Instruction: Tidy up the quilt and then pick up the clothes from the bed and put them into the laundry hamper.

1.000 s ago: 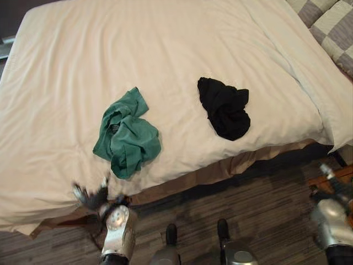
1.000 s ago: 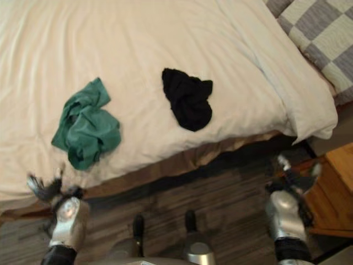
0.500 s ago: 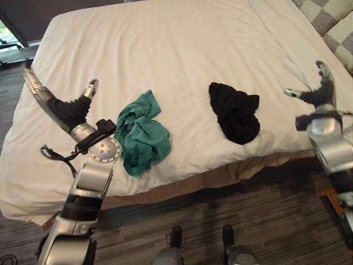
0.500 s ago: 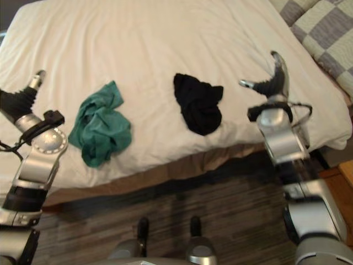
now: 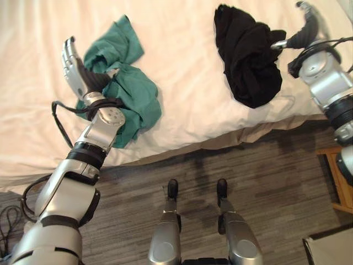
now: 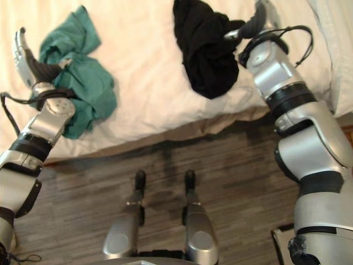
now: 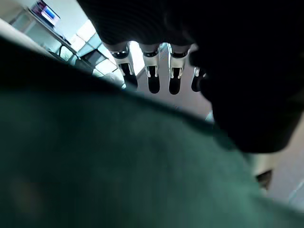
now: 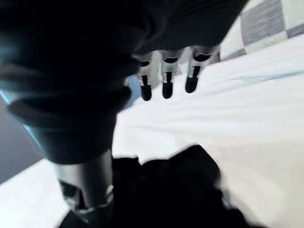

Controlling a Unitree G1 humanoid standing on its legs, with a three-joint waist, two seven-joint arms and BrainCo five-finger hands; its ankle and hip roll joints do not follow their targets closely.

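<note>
Left hand [image 5: 83, 74], fingers straight, holding nothing, over green garment [image 5: 135, 94] near the bed's [image 5: 182, 110] front edge. Right hand [image 5: 304, 30], fingers extended, empty, just beside black garment [image 5: 245, 55], thumb at its edge.

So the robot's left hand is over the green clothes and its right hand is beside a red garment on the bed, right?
Not quite: the garment by the right hand is black, not red, as the left eye view shows. The rest holds: the left hand is over the green clothes, and both lie on the bed.
</note>
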